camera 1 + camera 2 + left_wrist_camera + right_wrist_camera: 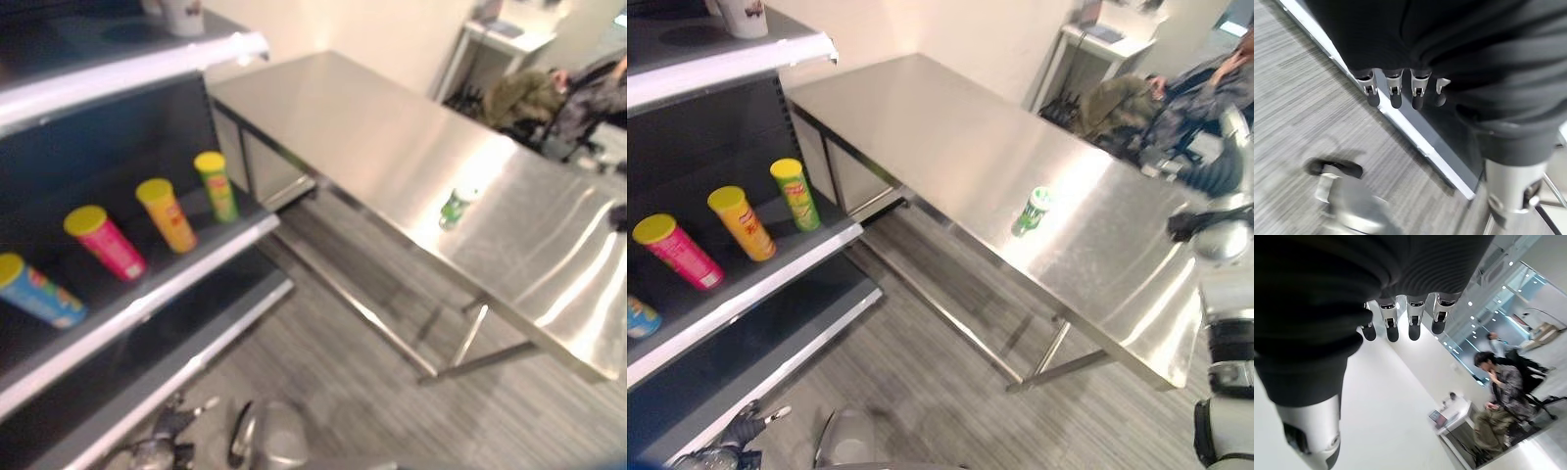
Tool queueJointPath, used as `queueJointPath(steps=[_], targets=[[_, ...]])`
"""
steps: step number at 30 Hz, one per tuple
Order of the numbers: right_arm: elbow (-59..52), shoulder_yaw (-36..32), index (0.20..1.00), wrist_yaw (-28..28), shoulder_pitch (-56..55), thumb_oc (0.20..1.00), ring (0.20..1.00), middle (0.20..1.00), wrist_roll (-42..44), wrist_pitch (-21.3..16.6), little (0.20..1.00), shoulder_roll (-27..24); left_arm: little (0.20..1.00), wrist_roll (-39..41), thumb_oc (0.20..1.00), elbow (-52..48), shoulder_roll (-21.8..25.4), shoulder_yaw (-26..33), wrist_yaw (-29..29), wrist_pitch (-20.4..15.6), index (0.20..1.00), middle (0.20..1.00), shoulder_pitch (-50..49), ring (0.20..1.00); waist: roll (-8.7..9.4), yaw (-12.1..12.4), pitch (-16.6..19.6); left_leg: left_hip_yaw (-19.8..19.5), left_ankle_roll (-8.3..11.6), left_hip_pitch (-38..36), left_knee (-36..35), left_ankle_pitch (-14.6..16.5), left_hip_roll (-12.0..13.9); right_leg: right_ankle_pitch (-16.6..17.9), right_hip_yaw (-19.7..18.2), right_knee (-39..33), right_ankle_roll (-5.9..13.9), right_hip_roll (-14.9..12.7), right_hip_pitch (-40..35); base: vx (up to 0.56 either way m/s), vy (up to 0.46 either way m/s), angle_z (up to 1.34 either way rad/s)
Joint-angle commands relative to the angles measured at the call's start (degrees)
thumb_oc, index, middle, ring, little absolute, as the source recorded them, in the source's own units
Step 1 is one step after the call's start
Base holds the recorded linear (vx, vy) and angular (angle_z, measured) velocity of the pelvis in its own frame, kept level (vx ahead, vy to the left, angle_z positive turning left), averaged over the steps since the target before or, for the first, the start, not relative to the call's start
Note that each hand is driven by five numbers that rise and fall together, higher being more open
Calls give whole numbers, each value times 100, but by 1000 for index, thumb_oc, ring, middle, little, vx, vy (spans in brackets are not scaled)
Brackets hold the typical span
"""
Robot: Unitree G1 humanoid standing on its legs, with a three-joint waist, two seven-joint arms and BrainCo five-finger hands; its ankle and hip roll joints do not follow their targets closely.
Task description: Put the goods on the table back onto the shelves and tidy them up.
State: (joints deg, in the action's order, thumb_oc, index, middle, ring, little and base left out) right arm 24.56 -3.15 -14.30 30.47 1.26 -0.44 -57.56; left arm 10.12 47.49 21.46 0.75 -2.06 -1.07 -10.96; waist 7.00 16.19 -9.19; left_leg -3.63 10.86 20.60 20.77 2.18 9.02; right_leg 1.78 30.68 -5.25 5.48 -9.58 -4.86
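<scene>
green can [1032, 211] upright on steel table [950, 137], axis vertical. left hand [1400, 93] and right hand [1400, 325] relaxed, fingers straight, holding nothing.

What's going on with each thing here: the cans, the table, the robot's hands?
Green can: alone on the steel table, not yet shelved.
Four yellow-lidded cans: standing in a row on the shelf.
White cup: on the top shelf.
Left hand: empty, fingers relaxed, above the floor.
Right hand: empty, fingers relaxed, holding nothing.

Head stereo overhead; wrist cameras close.
</scene>
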Motion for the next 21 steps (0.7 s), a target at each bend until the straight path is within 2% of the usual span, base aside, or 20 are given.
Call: queueJointPath(steps=[1, 2, 3, 6, 8, 14, 21], targets=[[-75, 70, 1000, -208, 314, 1000, 1000, 1000, -9, -134, 1000, -456, 1000, 53, 1000, -42, 229, -237, -51, -138, 1000, 1000, 164, 1000, -65, 320, 66, 280, -308, -552, -1267, -403, -222, -193, -102, 25, 446, -71, -325, 109, 219, -32], [-77, 258, 1000, -196, 529, 1000, 1000, 1000, -131, -95, 1000, -350, 1000, 39, 1000, -2, 215, -312, 7, -137, 1000, 1000, 134, 1000, -142, 351, 163, 126, -383, -748, -1735, -397, -351, -137, -216, 25, 476, -48, -301, 86, 167, -25], [-140, 221, 1000, -195, 475, 1000, 1000, 1000, -132, -122, 1000, -202, 1000, 29, 1000, -2, 204, -322, -22, -117, 1000, 1000, 136, 1000, -171, 338, 194, -67, -440, -887, -1863, -412, -476, -86, -248, 37, 487, -47, -314, 176, 233, -50], [-120, 203, 1000, -154, 380, 1000, 1000, 1000, -107, -78, 1000, 38, 1000, -4, 1000, -1, 210, -317, -10, -75, 1000, 1000, 140, 1000, -108, 259, 356, 51, -567, -1278, -2187, -443, -577, -35, -298, 216, 545, -241, -311, 200, 176, -96], [59, 383, 1000, -49, 409, 1000, 1000, 1000, -121, -49, 1000, 203, 1000, -24, 1000, 88, 210, -291, -19, -86, 1000, 1000, 185, 1000, -40, 219, 502, 311, -669, -1570, -2438, -441, -657, 27, -367, 295, 657, -440, -271, 163, 189, -51], [303, 593, 1000, 231, 336, 1000, 1000, 1000, -175, 20, 1000, 357, 1000, -57, 1000, 158, 228, -194, -26, -106, 1000, 1000, 110, 1000, 31, 235, 558, 535, -725, -1792, -2553, -380, -672, 171, -346, 331, 765, -566, -298, 90, 66, -32], [626, 897, 1000, 398, 500, 1000, 1000, 1000, -132, 11, 1000, 442, 1000, -70, 1000, 246, 211, -172, 14, -132, 1000, 1000, 11, 1000, 78, 326, 485, 504, -703, -1672, -2577, -420, -644, 203, -243, 204, 776, -506, -242, 53, 6, 5]])
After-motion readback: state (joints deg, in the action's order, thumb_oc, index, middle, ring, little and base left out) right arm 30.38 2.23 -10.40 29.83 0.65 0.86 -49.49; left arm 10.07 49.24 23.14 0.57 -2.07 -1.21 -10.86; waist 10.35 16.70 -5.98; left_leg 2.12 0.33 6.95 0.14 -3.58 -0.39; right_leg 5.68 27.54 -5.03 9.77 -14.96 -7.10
